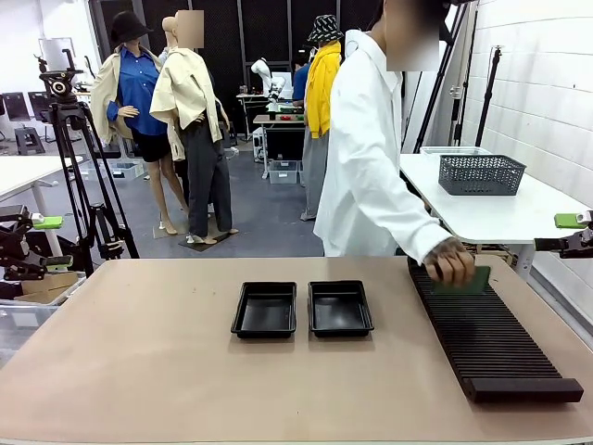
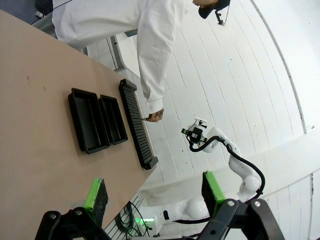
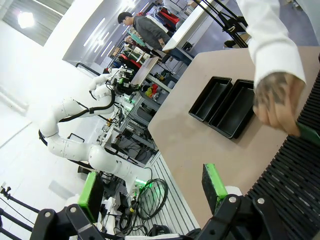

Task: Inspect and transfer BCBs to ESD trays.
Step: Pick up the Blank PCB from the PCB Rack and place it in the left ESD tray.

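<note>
Facing your tan surface (image 1: 139, 371): two ESD trays (image 1: 264, 309) side by side, ribbed rack (image 1: 491, 343) nearby; left end effector (image 2: 154, 192) and right end effector (image 3: 152, 190) both spread.

Black trays (image 1: 269, 286), green board (image 1: 475, 279) (ribbed black rack (image 1: 491, 348)).

No text, label, brand or number can be read anywhere. The green BCB (image 1: 474, 278) at the person's hand (image 1: 450, 261) may carry print (too small and half covered to tell); the ESD trays (image 1: 267, 286) look plain.
</note>
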Controlling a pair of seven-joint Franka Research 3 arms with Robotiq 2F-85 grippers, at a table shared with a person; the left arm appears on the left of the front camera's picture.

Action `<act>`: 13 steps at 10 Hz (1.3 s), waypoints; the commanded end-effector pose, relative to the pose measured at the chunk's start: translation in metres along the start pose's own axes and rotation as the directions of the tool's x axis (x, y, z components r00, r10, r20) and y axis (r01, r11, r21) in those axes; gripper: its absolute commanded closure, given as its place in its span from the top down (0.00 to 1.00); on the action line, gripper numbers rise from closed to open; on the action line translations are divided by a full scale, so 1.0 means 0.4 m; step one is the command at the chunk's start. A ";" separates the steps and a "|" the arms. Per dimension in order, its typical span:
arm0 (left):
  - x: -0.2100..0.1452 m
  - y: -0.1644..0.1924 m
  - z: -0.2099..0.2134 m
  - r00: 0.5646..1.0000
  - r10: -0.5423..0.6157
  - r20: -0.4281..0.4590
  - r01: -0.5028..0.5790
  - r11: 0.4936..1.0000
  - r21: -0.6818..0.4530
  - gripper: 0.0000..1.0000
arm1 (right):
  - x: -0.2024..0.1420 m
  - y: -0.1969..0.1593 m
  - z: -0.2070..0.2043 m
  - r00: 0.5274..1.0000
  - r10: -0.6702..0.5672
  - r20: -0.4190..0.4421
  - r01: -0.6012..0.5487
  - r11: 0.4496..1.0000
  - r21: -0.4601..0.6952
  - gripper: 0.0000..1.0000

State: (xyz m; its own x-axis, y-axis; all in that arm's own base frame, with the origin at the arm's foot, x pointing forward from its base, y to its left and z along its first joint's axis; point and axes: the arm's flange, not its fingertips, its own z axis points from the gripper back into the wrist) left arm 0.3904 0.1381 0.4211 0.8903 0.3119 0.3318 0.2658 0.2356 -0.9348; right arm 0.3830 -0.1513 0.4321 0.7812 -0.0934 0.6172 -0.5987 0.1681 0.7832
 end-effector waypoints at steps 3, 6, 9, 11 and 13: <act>-0.003 -0.006 0.004 1.000 0.018 0.003 -0.018 1.000 -0.016 1.00 | -0.001 0.000 -0.002 1.000 -0.005 0.004 0.005 1.000 0.012 1.00; -0.003 -0.006 0.004 1.000 0.018 0.003 -0.018 1.000 -0.016 1.00 | -0.001 0.000 -0.002 1.000 -0.005 0.004 0.005 1.000 0.012 1.00; -0.003 -0.006 0.004 1.000 0.018 0.003 -0.018 1.000 -0.016 1.00 | -0.001 0.000 -0.002 1.000 -0.005 0.004 0.005 1.000 0.012 1.00; -0.003 -0.006 0.004 1.000 0.018 0.003 -0.018 1.000 -0.016 1.00 | -0.001 0.000 -0.002 1.000 -0.005 0.004 0.005 1.000 0.012 1.00; -0.003 -0.006 0.004 1.000 0.018 0.003 -0.018 1.000 -0.016 1.00 | -0.001 0.000 -0.002 1.000 -0.005 0.004 0.005 1.000 0.012 1.00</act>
State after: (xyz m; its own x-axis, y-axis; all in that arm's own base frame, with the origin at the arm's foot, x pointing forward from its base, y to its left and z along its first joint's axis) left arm 0.3904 0.1381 0.4211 0.8903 0.3119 0.3317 0.2658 0.2355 -0.9348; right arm 0.3830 -0.1513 0.4321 0.7812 -0.0934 0.6172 -0.5987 0.1681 0.7832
